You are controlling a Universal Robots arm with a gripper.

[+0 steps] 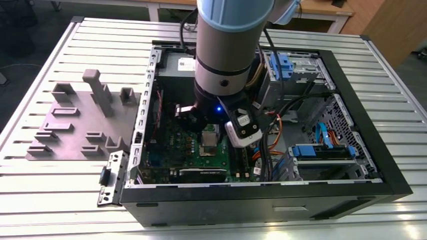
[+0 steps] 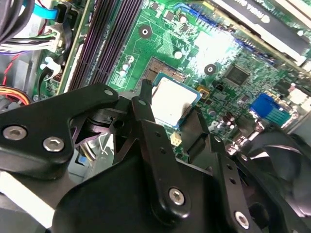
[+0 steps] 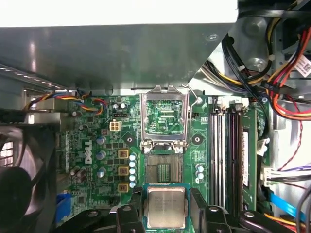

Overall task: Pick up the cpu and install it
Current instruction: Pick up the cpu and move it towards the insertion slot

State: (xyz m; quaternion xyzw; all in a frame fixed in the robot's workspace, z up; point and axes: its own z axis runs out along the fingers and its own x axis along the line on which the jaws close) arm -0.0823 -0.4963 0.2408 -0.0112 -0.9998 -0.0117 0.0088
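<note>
Over the motherboard [image 3: 92,128] | your gripper [image 3: 166,211] pinches the cpu [image 3: 166,204], poised just short of the open socket [image 3: 164,171] | risk: lower it skewed or offset and you could bend the socket's pins

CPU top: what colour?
The cpu has a silver-grey metal top with a paler rim; clearest in the first wrist view.

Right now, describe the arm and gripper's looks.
The arm is a silver-grey cylinder with a pale blue joint cap, black bands and a blue light. The gripper is black, with angular linked fingers fastened by silver screws.
</note>
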